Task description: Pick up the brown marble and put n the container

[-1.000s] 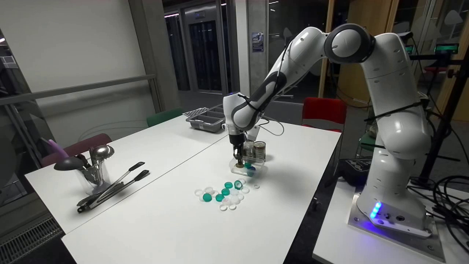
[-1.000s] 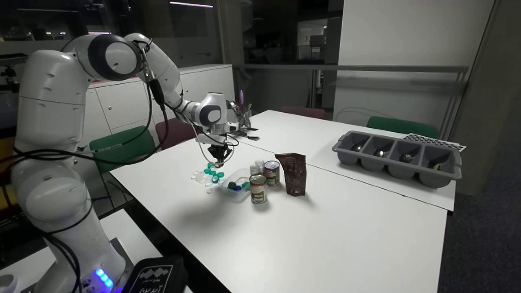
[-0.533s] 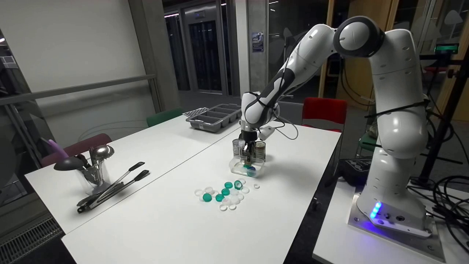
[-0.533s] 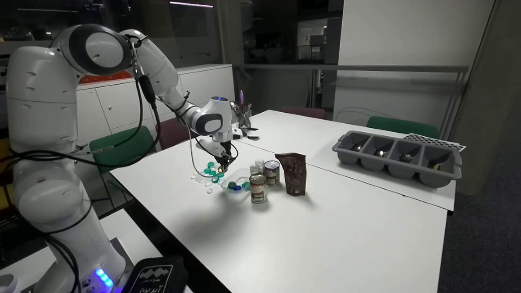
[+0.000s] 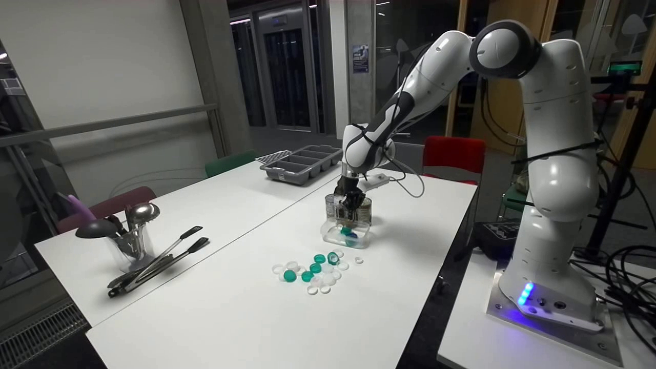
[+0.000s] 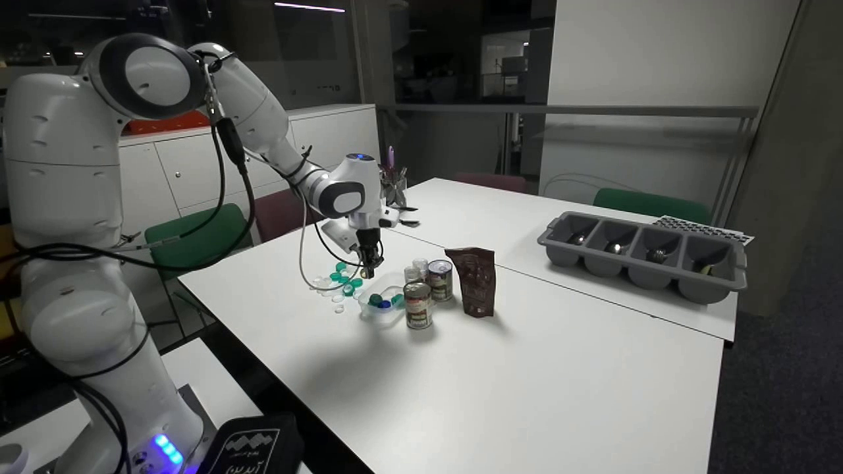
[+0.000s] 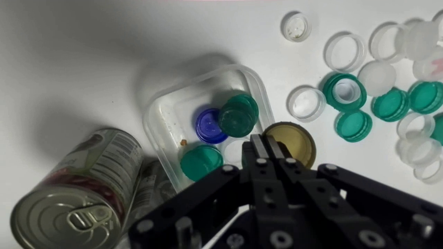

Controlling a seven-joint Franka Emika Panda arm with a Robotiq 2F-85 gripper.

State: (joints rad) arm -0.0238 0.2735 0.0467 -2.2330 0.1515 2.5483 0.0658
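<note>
My gripper (image 7: 263,137) is shut on the rim of a round gold-brown lid (image 7: 296,143). No brown marble shows. In the wrist view the lid overlaps the lower right edge of a clear plastic tub (image 7: 169,117). Green and blue caps and a clear ring lie in the tub. In an exterior view the gripper (image 6: 369,273) and the lid (image 6: 363,272) are above the table, over or just beside the tub's near-left rim; I cannot tell which. In an exterior view the tub (image 5: 330,237) lies below the gripper (image 5: 351,218). The small dark grey container is out of view.
Cans (image 6: 418,306) (image 6: 440,281) and clear jars (image 6: 413,273) stand against the tub, with a brown pouch (image 6: 475,283) beside them. Green and white caps (image 5: 315,268) lie scattered. A wide grey compartment tray (image 5: 284,177), a utensil cup (image 5: 130,246) and tongs (image 5: 159,266) stand farther off.
My gripper has moved rightward in both exterior views, and the wrist has turned. The lid has stayed in the gripper. The tub, cans and loose caps have not visibly moved.
</note>
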